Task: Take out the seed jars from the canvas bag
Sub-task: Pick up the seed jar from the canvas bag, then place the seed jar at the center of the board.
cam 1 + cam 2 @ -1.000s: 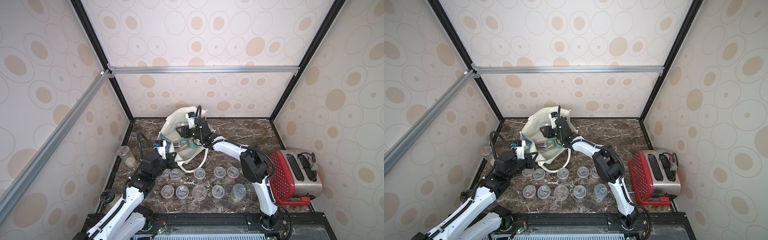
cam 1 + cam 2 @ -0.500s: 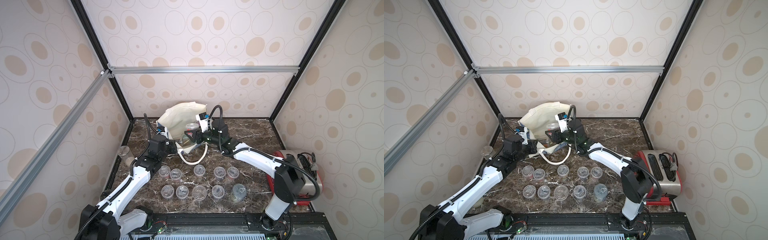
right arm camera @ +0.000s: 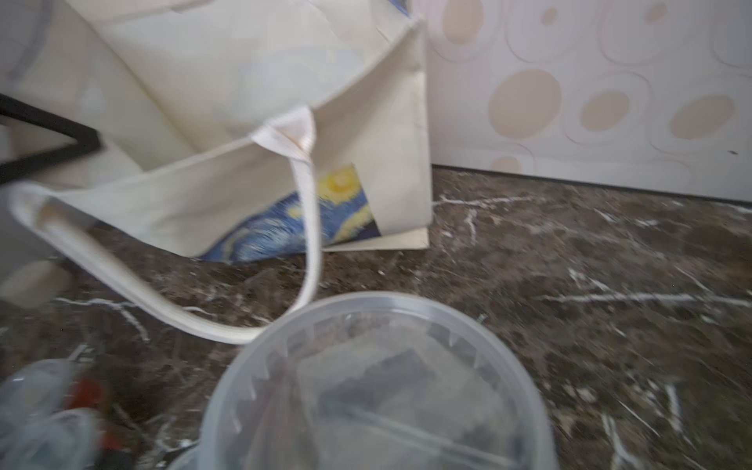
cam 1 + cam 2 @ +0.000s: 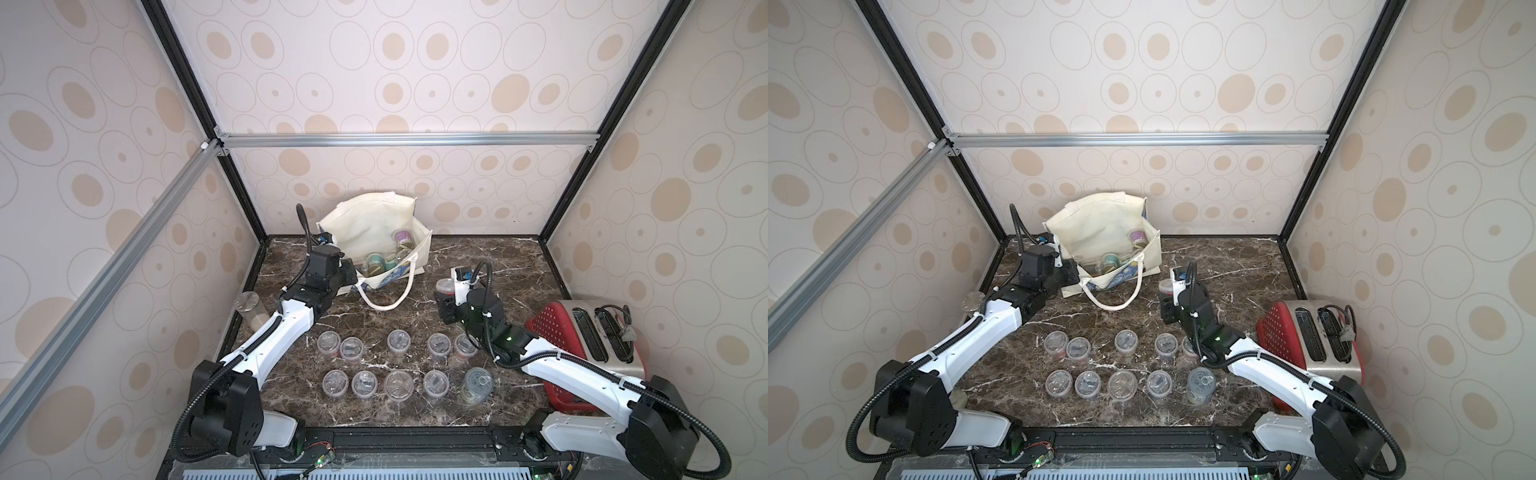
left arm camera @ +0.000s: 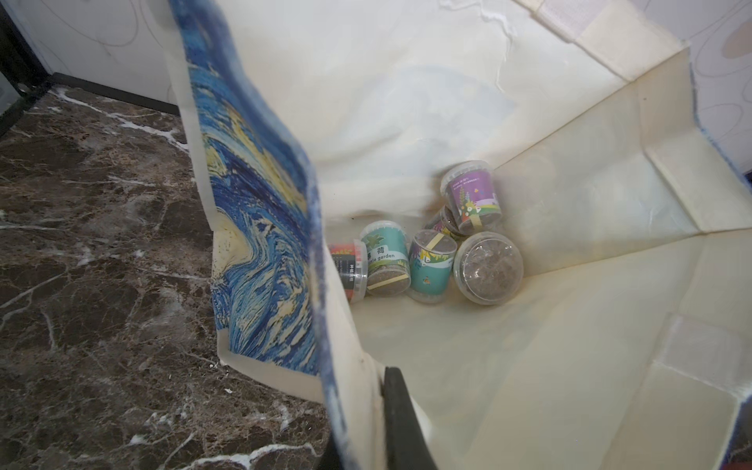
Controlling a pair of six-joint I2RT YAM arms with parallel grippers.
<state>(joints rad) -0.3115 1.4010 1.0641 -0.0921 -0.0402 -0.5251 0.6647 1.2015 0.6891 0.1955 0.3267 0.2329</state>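
Well, at the far left a tall cylinder [image 4: 250, 309] stood by the table's edge, close to the left arm. The left gripper [image 4: 352, 277] was clenched on the near rim of the canvas bag [image 4: 365, 226], whose mouth gaped wide. The bag sat at the back, just beside the rear wall, and its strap [image 4: 386, 301] looped onto the marble table [image 4: 511, 266]. Inside, several seed jars [image 5: 429, 260] lay huddled in a corner, most tipped over, with teal, purple and red labels showing. In front, two rows of jars [image 4: 398, 341] stood upright, with a bare strip between them and the strap. Further right, the right gripper [image 4: 444, 296] grasped a red-labelled jar [image 4: 445, 285] over open marble, well apart from the bag. A red toaster [image 4: 590, 336] sat near the right wall.
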